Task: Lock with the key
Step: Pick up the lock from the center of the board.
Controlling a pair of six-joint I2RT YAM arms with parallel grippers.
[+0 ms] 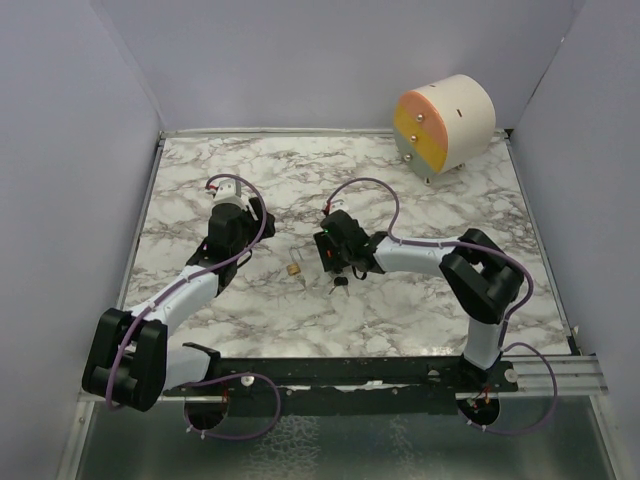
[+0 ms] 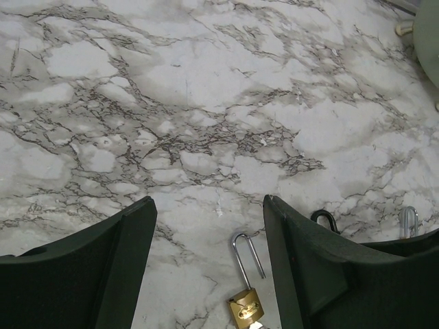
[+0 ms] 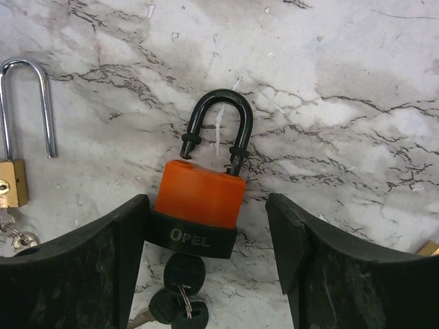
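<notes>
Right tool — wide astride orange padlock

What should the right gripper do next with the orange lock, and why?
Probably close the right gripper on the orange padlock. The lock lies between its open jaws, not yet gripped. Its black shackle is popped out on one side and the keys sit at its bottom, so the body likely needs steadying first.

One orange OPEL padlock, one brass padlock and one partly hidden padlock are lying out, one key bunch is lying alongside, and one drum is standing.
</notes>
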